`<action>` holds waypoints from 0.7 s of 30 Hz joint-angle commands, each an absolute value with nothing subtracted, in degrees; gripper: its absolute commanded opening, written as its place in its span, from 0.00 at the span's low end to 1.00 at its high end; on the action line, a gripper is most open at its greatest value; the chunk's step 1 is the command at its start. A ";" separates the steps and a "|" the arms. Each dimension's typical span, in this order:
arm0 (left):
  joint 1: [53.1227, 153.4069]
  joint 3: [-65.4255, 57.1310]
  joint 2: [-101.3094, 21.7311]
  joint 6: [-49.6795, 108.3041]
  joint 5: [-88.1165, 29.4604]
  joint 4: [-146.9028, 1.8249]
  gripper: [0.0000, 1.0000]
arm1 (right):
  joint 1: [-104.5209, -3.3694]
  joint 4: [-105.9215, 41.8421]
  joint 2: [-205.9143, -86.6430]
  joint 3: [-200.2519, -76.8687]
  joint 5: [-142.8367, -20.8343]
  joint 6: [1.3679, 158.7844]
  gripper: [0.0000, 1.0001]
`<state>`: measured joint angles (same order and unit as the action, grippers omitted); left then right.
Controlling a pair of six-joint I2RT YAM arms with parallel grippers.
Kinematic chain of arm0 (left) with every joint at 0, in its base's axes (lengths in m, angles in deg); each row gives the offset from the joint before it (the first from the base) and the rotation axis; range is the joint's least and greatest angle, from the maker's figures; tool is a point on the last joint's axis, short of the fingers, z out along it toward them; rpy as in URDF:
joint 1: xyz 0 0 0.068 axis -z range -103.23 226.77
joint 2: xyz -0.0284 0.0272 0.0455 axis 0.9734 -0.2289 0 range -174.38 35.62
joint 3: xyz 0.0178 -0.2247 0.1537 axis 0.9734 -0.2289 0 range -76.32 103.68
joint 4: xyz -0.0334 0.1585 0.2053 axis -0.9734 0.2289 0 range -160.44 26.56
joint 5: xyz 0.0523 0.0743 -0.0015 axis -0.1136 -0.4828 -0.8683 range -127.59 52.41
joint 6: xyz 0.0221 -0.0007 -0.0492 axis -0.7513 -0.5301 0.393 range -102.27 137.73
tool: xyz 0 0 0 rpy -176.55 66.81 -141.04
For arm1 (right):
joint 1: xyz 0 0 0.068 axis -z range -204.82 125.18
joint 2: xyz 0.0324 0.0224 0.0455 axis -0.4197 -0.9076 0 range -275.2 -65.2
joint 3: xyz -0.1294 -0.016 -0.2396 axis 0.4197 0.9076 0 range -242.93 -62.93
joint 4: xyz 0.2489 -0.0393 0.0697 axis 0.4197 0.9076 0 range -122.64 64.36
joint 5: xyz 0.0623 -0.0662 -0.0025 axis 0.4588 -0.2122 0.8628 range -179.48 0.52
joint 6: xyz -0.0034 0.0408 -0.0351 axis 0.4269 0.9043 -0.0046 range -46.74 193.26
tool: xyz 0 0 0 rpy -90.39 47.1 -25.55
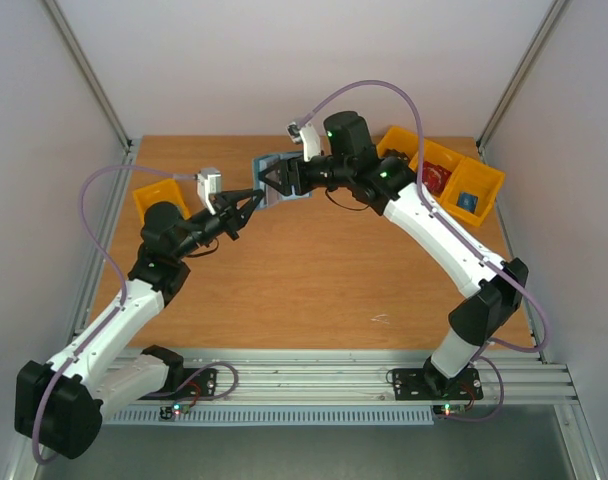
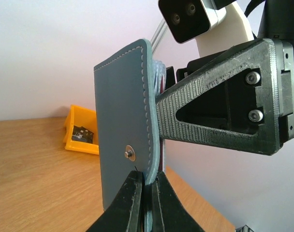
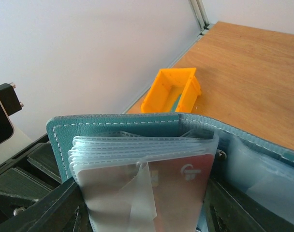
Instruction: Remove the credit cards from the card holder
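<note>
Right wrist view looks straight into the open card holder (image 3: 113,124). It is lifted above the table (image 1: 314,270) and stands on edge between the two arms. A fan of clear plastic sleeves (image 3: 137,147) fills its middle. The red card (image 3: 183,176) sits in the front sleeve, partly under a loose flap of film. The card is still fully sheathed, so extraction has not begun; I judge this to be the reach-in and grip stage.

The left gripper (image 2: 147,198) is clamped tight on the holder's lower edge just below the snap stud, acting as the vice. The right gripper (image 1: 280,181) has its jaws spread wide, one black finger on each side of the sleeve pack, with nothing visibly pinched.

The next move calls for narrowing onto one card's exposed edge alone. The card then has to slide out along the sleeve opening while the left arm holds firm.

The floppy film and the stacked sleeves are the main obstacle, since the fingers could catch plastic instead of card. An orange-yellow bin (image 3: 169,92) stands well behind at the table's far edge. Two more yellow bins (image 1: 454,170), holding a red object and a blue one, lie behind the right arm, clear of the work.
</note>
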<state>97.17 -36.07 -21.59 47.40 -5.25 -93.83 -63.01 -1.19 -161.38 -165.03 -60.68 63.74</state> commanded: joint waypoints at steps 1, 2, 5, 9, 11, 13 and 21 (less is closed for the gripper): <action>96.99 -33.19 -20.05 47.10 -7.61 -98.82 0.00 | -63.88 2.89 -159.00 -166.34 -59.15 59.96 0.62; 96.98 -33.15 -19.98 47.13 -7.66 -98.83 0.00 | -63.85 3.34 -158.94 -166.37 -59.60 59.65 0.64; 96.89 -32.76 -19.82 47.02 -7.28 -98.95 0.00 | -63.89 4.30 -158.71 -166.43 -60.41 58.78 0.67; 96.82 -32.13 -19.84 47.12 -6.86 -99.02 0.00 | -63.86 4.05 -157.91 -166.17 -59.85 58.03 0.69; 96.68 -32.02 -19.76 47.50 -7.43 -99.10 0.00 | -63.92 3.63 -157.44 -165.91 -59.42 57.59 0.69; 96.36 -32.02 -19.80 48.06 -8.23 -99.03 0.00 | -63.79 3.58 -156.98 -165.78 -58.82 56.84 0.69; 94.90 -32.01 -18.90 48.46 -6.43 -98.91 0.00 | -61.12 2.94 -154.01 -162.22 -57.65 57.76 0.65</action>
<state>95.49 -33.99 -20.81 48.37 -7.13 -94.12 -62.58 3.09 -156.61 -163.63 -59.04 58.10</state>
